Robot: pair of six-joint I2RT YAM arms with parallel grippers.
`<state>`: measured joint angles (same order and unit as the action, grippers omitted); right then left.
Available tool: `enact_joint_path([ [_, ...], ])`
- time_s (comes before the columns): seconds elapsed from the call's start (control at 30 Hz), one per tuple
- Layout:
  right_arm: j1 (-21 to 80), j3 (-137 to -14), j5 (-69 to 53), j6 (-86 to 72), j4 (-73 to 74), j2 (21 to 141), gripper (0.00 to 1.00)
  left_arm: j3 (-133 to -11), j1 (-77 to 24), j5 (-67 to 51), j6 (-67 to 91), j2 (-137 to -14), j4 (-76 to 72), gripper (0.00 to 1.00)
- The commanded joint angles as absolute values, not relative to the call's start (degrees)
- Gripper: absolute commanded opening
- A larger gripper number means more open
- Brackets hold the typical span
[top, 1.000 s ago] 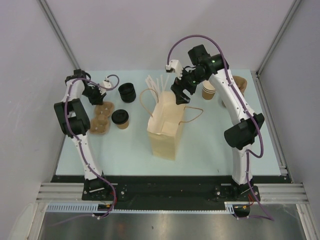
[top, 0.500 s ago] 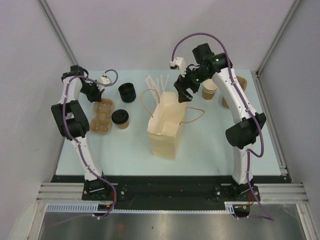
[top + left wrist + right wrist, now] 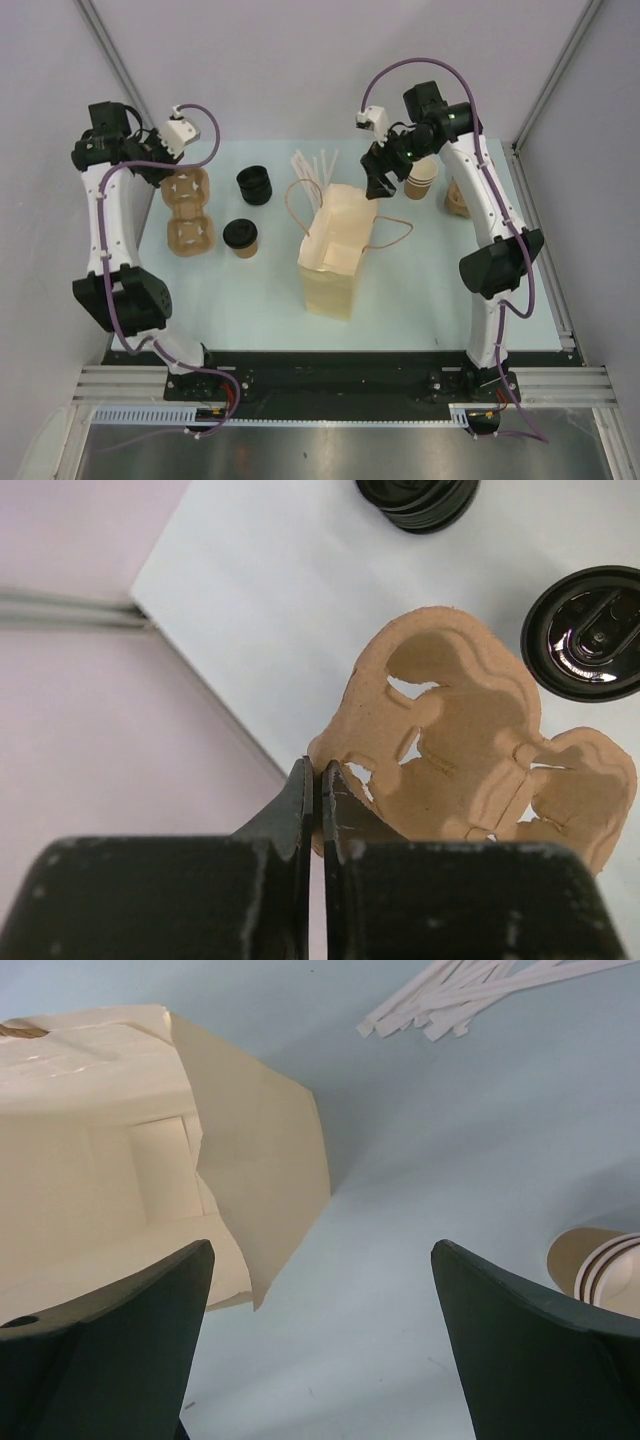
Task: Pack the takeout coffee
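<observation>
The takeout coffee, a short tan cup with a black lid, stands on the table left of the open paper bag. Its lid shows in the left wrist view. My left gripper is shut on the rim of a tan pulp cup carrier and holds it tilted at the table's back left. The pinch is plain in the left wrist view, with the carrier hanging below. My right gripper is open and empty, above the table just behind the bag's right rear corner.
A stack of loose black lids sits behind the coffee. White straws lie behind the bag. Stacked lidless tan cups stand at the back right, also in the right wrist view. The table's left edge runs under the carrier.
My left arm has swung up and back to the left, lifting the carrier with it. My right gripper has moved right and back, away from the bag's mouth.
</observation>
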<state>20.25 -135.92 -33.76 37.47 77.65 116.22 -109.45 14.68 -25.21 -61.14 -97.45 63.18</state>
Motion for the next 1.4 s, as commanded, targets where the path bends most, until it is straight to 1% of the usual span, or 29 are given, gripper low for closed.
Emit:
enact_joint_path([
  [0.0, 21.00, -134.57, -32.70, 37.26, 83.76, 113.11, 0.95, -109.51, 14.50, -20.93, -54.24, -88.70, 62.24, 0.00],
  [0.1, 21.97, -133.33, -31.20, 37.79, 82.97, 113.38, 0.92, -112.14, 14.50, -22.06, -49.76, -85.18, 62.23, 0.00],
  [0.17, 22.76, -132.19, -31.29, 37.97, 82.62, 113.82, 0.90, -115.90, 14.41, -25.30, -44.51, -83.94, 62.05, 0.00],
  [0.23, 23.90, -131.84, -31.55, 38.32, 82.88, 114.52, 0.78, -118.11, 14.33, -28.46, -40.36, -81.83, 60.13, 0.00],
  [0.27, 24.25, -131.92, -31.64, 38.76, 83.05, 114.61, 0.70, -119.95, 14.15, -29.26, -35.73, -81.04, 58.81, 0.00],
  [0.3, 24.52, -132.01, -31.73, 38.93, 83.06, 114.70, 0.56, -120.32, 13.98, -30.14, -33.25, -80.08, 55.41, 0.00],
  [0.37, 25.40, -132.10, -31.99, 39.11, 82.71, 114.43, 0.43, -120.32, 12.31, -30.24, -27.19, -76.74, 51.00, 0.00],
  [0.4, 25.75, -132.19, -32.25, 39.11, 82.62, 114.26, 0.33, -120.50, 10.91, -29.28, -26.20, -75.77, 47.84, 0.00],
  [0.47, 26.36, -132.62, -33.57, 39.55, 82.62, 113.82, 0.23, -121.64, 4.33, -24.91, -25.66, -74.10, 46.32, 0.00],
  [0.5, 26.54, -132.71, -33.92, 40.07, 82.62, 113.82, 0.10, -122.25, 1.87, -23.74, -25.40, -73.92, 45.80, 0.00],
  [0.53, 26.80, -132.98, -34.19, 40.25, 82.79, 113.64, 0.01, -122.95, -2.94, -22.77, -25.05, -74.00, 45.62, 0.00],
  [0.7, 28.47, -135.52, -36.82, 42.28, 86.84, 114.17, 0.00, -125.95, -13.08, -20.05, -21.09, -74.18, 41.76, 0.00],
  [0.73, 28.56, -135.09, -37.52, 42.19, 86.75, 113.65, 0.00, -126.03, -16.49, -19.69, -21.09, -74.09, 41.49, 0.00],
  [0.8, 29.09, -134.22, -37.62, 42.10, 86.75, 112.51, 0.00, -126.04, -19.58, -18.73, -21.71, -73.83, 40.52, 0.00],
  [0.83, 29.27, -133.86, -37.79, 42.27, 86.84, 112.24, 0.00, -126.04, -22.64, -17.94, -21.88, -73.83, 40.43, 0.00],
  [0.97, 30.50, -132.19, -38.23, 42.45, 86.84, 111.27, 0.00, -124.64, -31.01, -12.76, -24.43, -74.00, 40.34, 0.00],
  [1.03, 30.94, -132.19, -37.62, 41.67, 86.84, 111.62, 0.00, -121.66, -35.48, -10.03, -27.22, -73.57, 40.08, 0.00],
  [1.2, 31.20, -133.15, -38.05, 40.52, 86.84, 112.32, 0.00, -114.19, -43.14, -3.96, -33.21, -72.95, 36.66, 0.00],
  [1.23, 31.29, -133.50, -38.06, 40.26, 86.84, 112.50, 0.00, -110.69, -43.85, -2.48, -35.14, -71.99, 35.43, 0.00],
  [1.37, 31.38, -133.68, -38.23, 39.46, 86.84, 112.68, 0.00, -103.81, -46.58, -0.09, -39.20, -70.93, 31.56, 0.00],
])
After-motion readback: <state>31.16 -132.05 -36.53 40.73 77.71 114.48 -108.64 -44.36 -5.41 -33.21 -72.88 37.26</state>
